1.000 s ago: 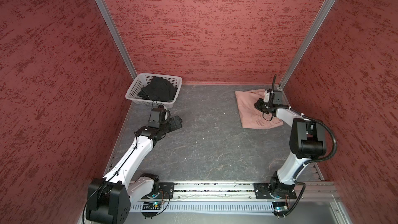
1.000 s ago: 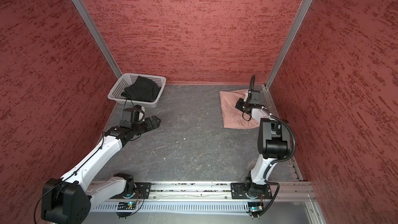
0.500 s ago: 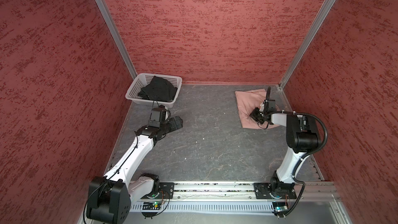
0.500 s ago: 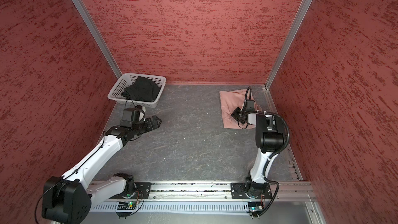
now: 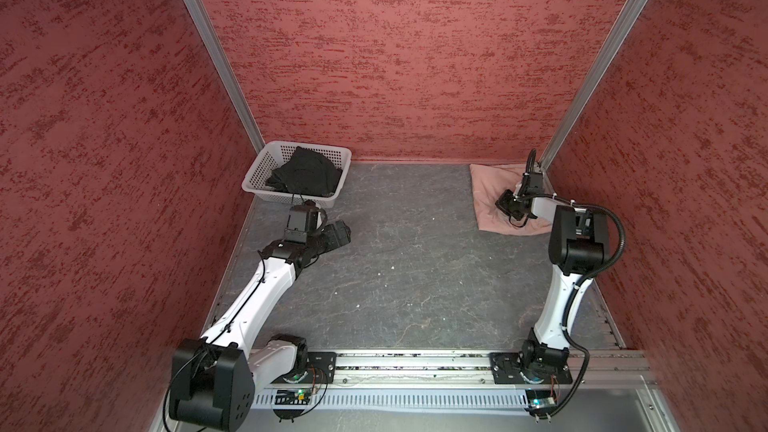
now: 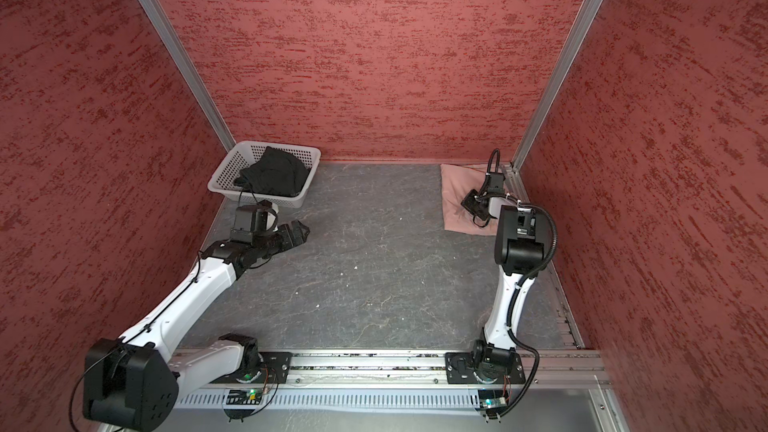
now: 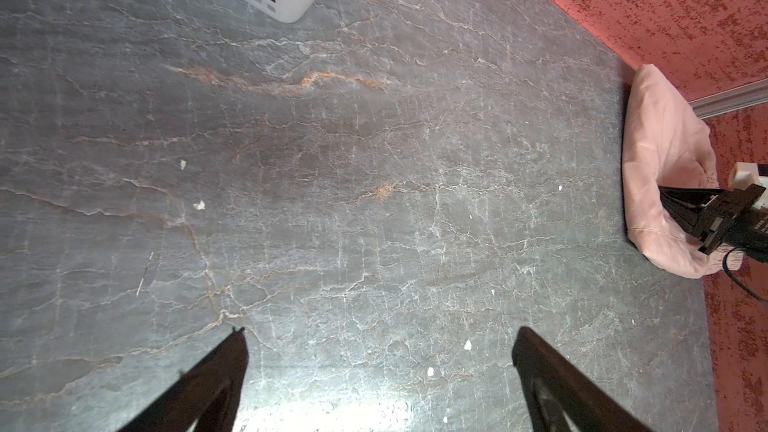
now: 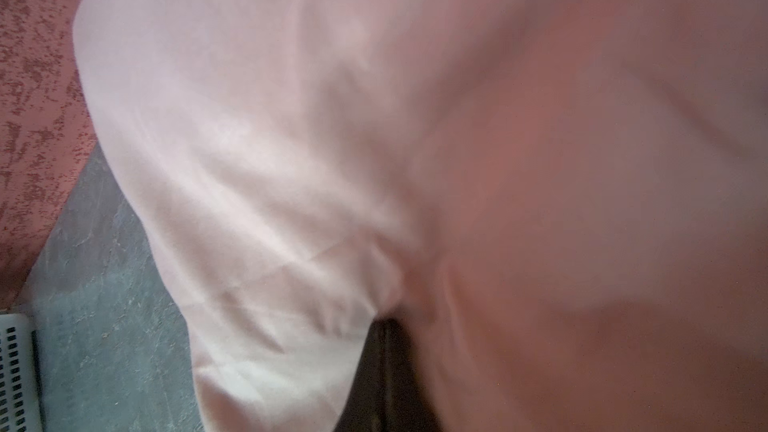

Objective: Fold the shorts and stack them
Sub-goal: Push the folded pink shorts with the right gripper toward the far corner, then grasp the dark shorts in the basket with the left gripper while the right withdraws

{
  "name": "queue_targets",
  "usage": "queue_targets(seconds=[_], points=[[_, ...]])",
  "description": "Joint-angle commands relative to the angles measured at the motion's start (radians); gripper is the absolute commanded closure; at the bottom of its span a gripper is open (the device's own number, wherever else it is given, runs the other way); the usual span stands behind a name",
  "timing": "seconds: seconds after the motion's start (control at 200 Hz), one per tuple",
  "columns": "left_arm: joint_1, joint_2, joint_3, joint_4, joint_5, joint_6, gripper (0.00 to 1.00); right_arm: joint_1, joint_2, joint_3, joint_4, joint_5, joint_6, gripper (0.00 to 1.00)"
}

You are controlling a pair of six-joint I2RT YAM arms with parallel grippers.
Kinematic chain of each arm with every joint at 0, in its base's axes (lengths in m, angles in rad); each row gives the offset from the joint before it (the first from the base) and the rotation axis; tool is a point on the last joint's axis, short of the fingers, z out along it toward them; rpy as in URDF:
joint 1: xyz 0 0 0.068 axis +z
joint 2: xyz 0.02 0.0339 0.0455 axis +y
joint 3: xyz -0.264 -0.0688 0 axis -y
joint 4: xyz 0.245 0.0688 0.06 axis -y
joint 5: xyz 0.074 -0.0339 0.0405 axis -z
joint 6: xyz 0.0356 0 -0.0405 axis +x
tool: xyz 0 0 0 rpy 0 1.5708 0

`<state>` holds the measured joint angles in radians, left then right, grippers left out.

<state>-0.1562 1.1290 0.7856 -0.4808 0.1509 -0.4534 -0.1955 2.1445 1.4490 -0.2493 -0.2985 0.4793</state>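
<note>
- The black shorts [image 5: 305,174] are in a crumpled heap inside the white basket [image 5: 259,168], not folded at all.
- The pink shorts [image 5: 488,193] lie on the worktop [image 5: 415,268], well apart from the basket, along the same back wall. They look roughly folded already.
- The right tool [image 5: 505,203] is clenched. I think it's pinching a fold of the pink shorts, but the wrist view is too blurry to swear by.
- The left tool [image 7: 378,332] is spread wide with nothing in it, near the basket.
- My guess is it's about halfway: the black shorts need pulling out, folding and stacking.
</note>
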Motion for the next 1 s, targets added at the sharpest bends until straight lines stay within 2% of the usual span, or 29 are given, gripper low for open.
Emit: queue_targets(seconds=[0.0, 0.26, 0.391, 0.626, 0.791, 0.927, 0.997], points=[[0.014, 0.014, 0.040, -0.008, -0.008, 0.028, 0.01, -0.025, 0.035, 0.073, -0.105, 0.060, -0.072, 0.97], [0.023, -0.003, 0.079, -0.039, -0.034, 0.056, 0.01, -0.038, 0.095, 0.195, -0.188, 0.082, -0.161, 0.95], [0.026, -0.009, 0.093, -0.045, -0.033, 0.058, 0.01, -0.029, -0.068, 0.049, -0.102, 0.044, -0.147, 0.93], [0.032, -0.003, 0.090, -0.047, -0.039, 0.073, 0.01, -0.032, -0.300, -0.241, -0.063, 0.117, -0.109, 0.97], [0.037, 0.002, 0.112, -0.050, -0.057, 0.093, 0.01, -0.049, -0.306, -0.346, 0.004, 0.128, -0.076, 0.99], [0.040, 0.004, 0.135, -0.042, -0.096, 0.139, 0.01, -0.071, -0.238, -0.319, 0.025, 0.098, -0.073, 0.99], [0.048, 0.014, 0.169, -0.061, -0.160, 0.180, 0.00, -0.079, -0.199, -0.284, 0.019, 0.086, -0.076, 0.99]])
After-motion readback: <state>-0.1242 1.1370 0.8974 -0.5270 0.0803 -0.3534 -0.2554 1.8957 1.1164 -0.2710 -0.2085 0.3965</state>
